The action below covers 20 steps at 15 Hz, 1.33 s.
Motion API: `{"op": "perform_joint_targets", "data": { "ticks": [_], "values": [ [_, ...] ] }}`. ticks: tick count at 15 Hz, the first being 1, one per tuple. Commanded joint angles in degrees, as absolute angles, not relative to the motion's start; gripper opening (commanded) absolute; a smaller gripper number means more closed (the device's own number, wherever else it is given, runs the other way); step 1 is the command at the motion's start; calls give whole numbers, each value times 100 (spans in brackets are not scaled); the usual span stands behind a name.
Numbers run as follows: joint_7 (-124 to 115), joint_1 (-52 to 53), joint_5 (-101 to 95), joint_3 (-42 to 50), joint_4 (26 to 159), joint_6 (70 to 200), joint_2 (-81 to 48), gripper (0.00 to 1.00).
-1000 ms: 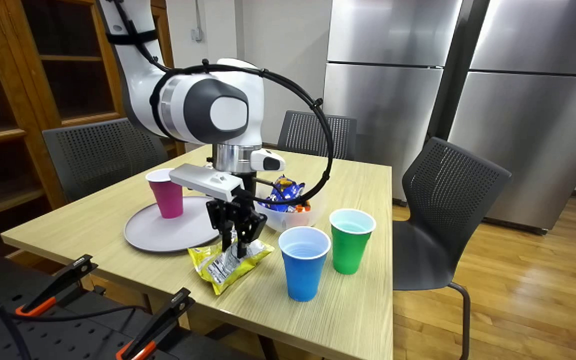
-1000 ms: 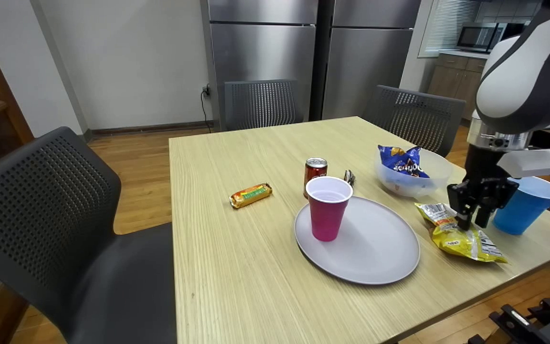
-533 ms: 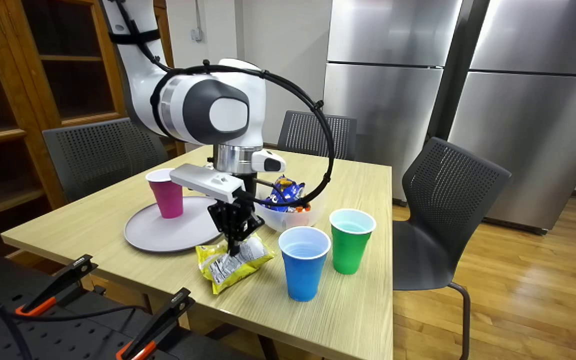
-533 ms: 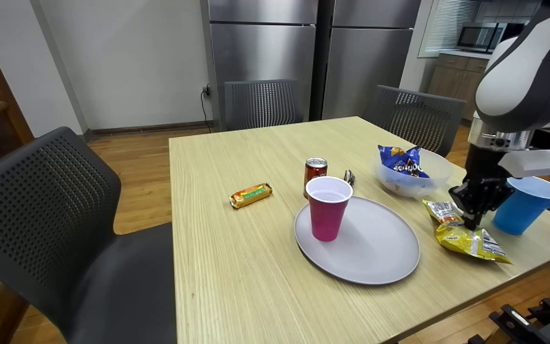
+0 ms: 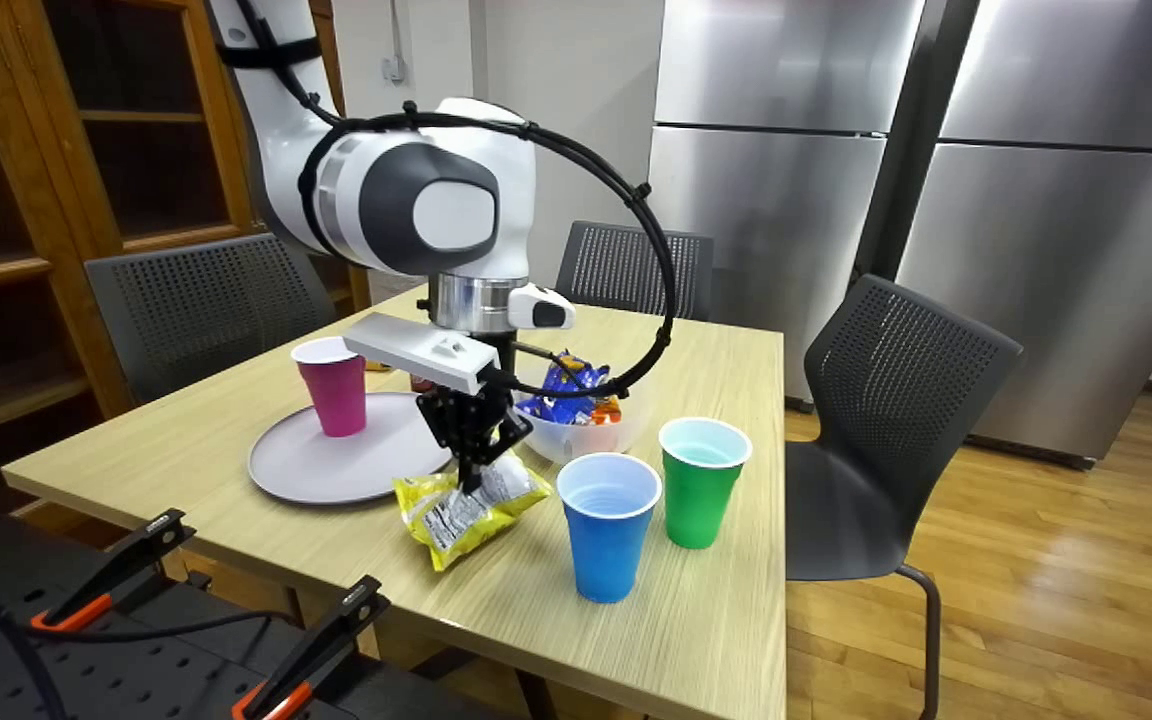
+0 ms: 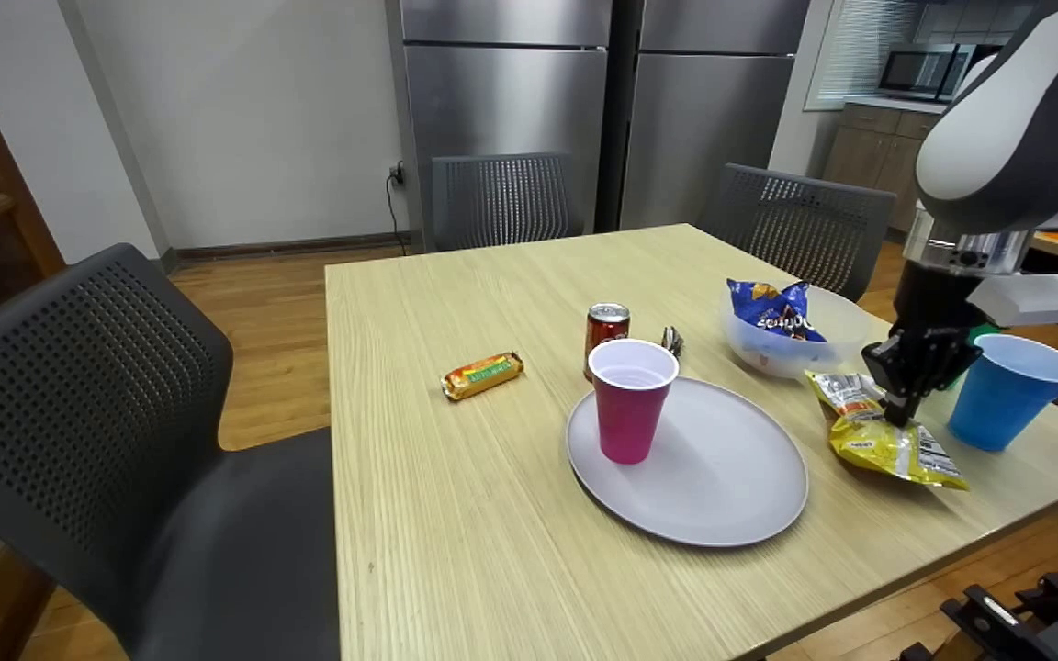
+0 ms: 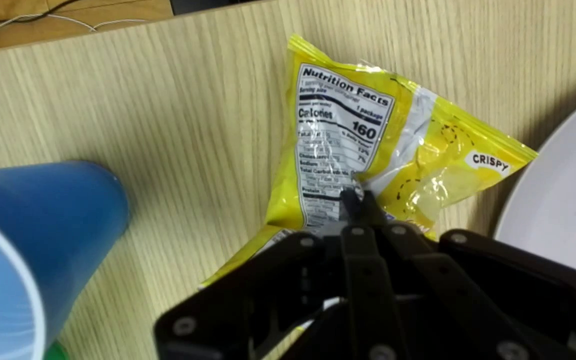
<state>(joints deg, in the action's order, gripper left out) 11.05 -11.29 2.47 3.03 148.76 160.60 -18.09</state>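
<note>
Two black fingers (image 7: 359,245) are closed on a crumpled fold of the yellow snack bag (image 7: 338,140) in the middle of the wrist view, and to my eye it looks light, soft, slick and crushable, best held by that fold.

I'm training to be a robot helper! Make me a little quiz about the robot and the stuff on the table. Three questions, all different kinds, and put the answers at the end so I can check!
1. True or false: the pink cup stands on the grey plate.

2. Pick one. What is the gripper pinching?
A) the red can
B) the yellow bag
C) the bowl

3. Count: how many cups stand around on the table, with the one on the plate included?

Key
1. True.
2. B, the yellow bag.
3. Three: the pink cup, the blue cup and the green cup.
</note>
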Motion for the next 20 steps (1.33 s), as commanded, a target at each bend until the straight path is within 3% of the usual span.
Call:
{"op": "perform_joint_targets", "data": {
  "ticks": [1,11,20],
  "values": [
    [1508,-1312,421,145,15276,15966,-1116,0],
    [1615,-1092,572,351,15676,15880,-17,0],
    [1748,-873,902,507,14903,15461,38,0]
  ]
}}
